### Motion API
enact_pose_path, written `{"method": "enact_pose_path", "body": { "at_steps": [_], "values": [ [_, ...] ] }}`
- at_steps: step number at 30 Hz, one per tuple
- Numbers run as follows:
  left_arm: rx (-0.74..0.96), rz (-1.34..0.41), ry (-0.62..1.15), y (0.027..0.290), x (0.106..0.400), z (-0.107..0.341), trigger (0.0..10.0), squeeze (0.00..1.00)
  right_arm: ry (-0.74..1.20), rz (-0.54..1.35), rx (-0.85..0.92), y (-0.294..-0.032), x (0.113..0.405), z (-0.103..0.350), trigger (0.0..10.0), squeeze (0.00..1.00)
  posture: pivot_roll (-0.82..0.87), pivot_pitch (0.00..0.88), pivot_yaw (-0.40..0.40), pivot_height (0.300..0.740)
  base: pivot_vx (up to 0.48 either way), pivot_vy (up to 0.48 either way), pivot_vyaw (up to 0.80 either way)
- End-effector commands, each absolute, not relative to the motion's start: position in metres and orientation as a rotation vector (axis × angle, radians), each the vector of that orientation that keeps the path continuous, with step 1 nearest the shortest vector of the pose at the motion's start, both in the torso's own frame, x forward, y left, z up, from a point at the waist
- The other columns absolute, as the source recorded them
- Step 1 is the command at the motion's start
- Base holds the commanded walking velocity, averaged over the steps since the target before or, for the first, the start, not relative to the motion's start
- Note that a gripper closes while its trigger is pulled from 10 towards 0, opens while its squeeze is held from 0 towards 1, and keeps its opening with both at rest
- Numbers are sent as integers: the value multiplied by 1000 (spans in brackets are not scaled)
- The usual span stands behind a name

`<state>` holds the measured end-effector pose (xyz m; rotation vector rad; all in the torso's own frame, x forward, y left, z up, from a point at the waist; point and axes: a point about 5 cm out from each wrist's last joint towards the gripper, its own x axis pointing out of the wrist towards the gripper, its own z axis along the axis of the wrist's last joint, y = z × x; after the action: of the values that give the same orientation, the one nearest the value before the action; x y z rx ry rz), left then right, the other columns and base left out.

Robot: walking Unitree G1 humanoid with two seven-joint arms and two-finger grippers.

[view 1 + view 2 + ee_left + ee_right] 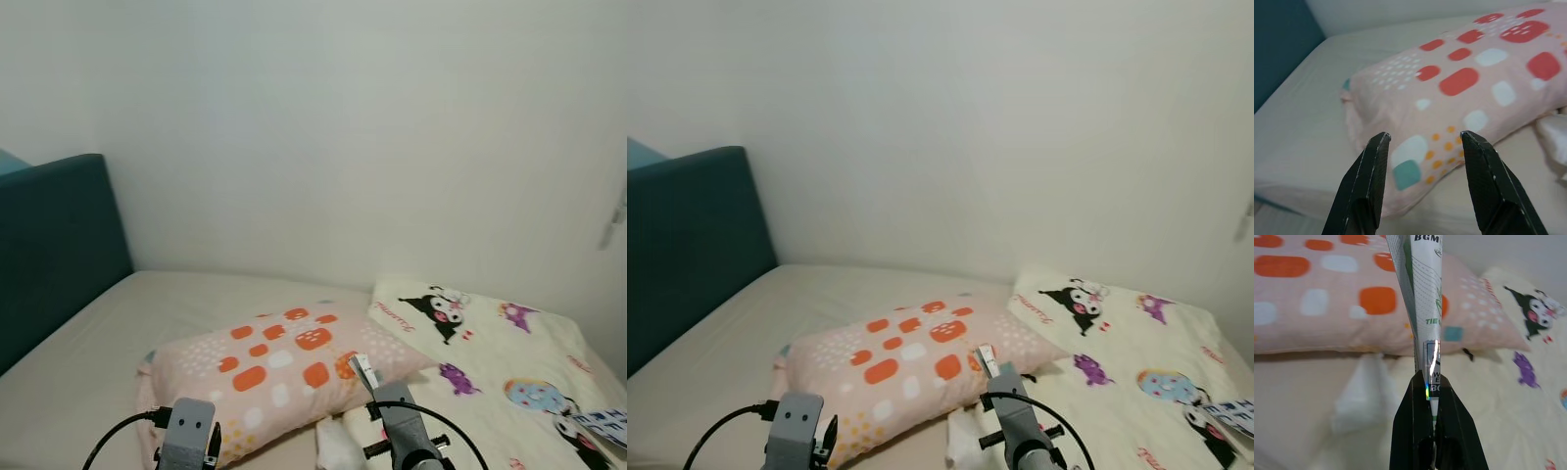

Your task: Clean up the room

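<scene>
A: Paper packet point(1420, 293), printed and flat, pinched by its lower edge in the right hand point(1431, 396), above the bed point(88, 352) near the pillow point(279, 367).
B: Handling?
A: Likely light and floppy, easily creased; a grip nearer the middle looks safer.
B: Left hand point(1422, 142)?
A: Spread wide, holding nothing, facing the pillow.

Right pincer point(988, 364) seemingly grips a packet point(986, 358) over the pillow point(911, 364).
</scene>
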<state>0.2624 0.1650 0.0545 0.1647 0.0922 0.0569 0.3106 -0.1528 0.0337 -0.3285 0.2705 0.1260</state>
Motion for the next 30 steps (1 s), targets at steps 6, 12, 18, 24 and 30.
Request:
{"method": "enact_pose_path", "body": {
  "at_steps": [6, 12, 18, 24, 30],
  "values": [
    [165, 71, 107, 169, 262, 53, 10000, 0, 265, 135, -333, -149, 310, 33, 10000, 0, -25, 11, -50, 740, 0, 0, 800],
    [161, 78, 104, 170, 262, 54, 10000, 0, 264, 133, -320, -149, 311, 34, 10000, 0, -22, 16, -49, 740, 0, 0, 800],
    [159, 83, 103, 171, 260, 55, 10000, 0, 259, 133, -310, -147, 310, 34, 10000, 0, -18, 21, -47, 740, 0, 0, 800],
    [162, 82, 103, 172, 260, 55, 10000, 0, 257, 132, -307, -146, 310, 34, 10000, 0, -18, 25, -44, 740, 0, 0, 800],
    [163, 77, 102, 170, 261, 56, 10000, 0, 253, 125, -304, -147, 312, 36, 10000, 0, -21, 28, -41, 740, 0, 0, 800]
  ]
}}
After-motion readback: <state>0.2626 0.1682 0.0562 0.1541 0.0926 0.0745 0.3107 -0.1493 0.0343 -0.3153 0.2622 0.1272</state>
